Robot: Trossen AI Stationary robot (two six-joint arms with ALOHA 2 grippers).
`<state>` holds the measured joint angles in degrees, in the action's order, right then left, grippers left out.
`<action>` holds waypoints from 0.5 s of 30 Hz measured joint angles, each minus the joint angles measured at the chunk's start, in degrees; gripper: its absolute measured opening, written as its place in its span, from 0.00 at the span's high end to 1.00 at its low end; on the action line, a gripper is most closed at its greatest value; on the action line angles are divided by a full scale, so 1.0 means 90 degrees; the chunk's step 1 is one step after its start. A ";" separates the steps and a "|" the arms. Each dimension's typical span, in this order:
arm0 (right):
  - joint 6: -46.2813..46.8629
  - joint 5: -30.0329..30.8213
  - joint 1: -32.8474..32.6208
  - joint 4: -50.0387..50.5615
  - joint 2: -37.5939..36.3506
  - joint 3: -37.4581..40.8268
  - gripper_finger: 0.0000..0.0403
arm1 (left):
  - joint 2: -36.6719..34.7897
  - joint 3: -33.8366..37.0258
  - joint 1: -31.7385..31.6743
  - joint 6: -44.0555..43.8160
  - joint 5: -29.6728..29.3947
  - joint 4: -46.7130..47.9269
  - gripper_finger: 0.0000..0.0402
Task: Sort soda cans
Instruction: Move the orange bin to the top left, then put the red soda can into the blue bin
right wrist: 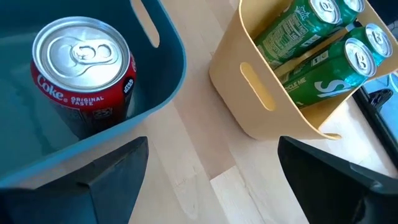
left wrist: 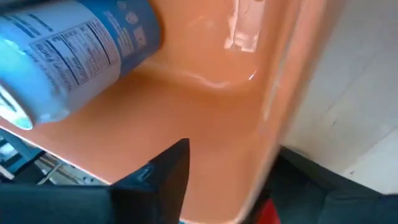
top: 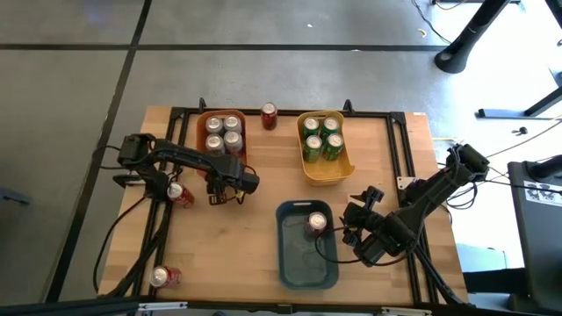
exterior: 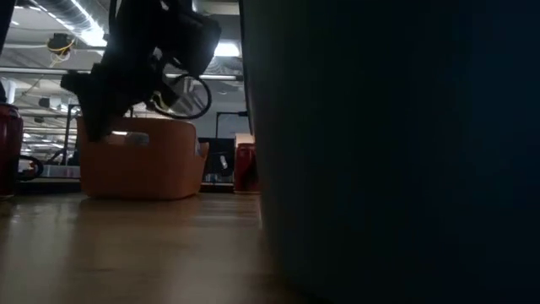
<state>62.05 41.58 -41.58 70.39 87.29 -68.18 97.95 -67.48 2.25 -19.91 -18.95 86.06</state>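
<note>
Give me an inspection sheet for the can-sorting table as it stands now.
Surface: wooden table, black frame rails around it.
Job's things: four silver cans in orange bin; four green cans in yellow bin; one red can in blue-grey bin; three red cans loose on table.
Clutter: nothing seen.
Grippers: left gripper by the orange bin, empty; right gripper open beside the blue-grey bin.
Cables: run along both arms.
Surroundings: grey floor, equipment stand at the far side.

This is looking like a robotics lab or workshop: a wooden worktop (top: 237, 254) with a black metal frame (top: 290, 112) is sitting on a grey concrete floor (top: 290, 75), cables (top: 527, 145) are trailing beside it, and ceiling strip lights (exterior: 84, 15) are glowing over equipment behind.
</note>
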 joint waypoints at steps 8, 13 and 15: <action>-0.0447 0.0569 0.0000 -0.0014 0.0000 0.0000 0.11 | -0.0008 -0.0777 0.0372 0.0174 0.0059 0.0165 0.47; -0.0694 0.1041 0.0332 -0.0021 0.0002 -0.0139 0.11 | -0.0408 -0.1098 0.0541 0.0386 0.0064 -0.0359 0.47; -0.1064 0.1036 0.0589 -0.0036 0.0002 -0.0243 0.11 | -0.0738 -0.1115 0.0557 0.0390 0.0068 -0.0589 0.47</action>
<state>52.47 50.91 -36.28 70.06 87.31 -70.37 91.31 -77.52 7.25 -16.40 -18.34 80.76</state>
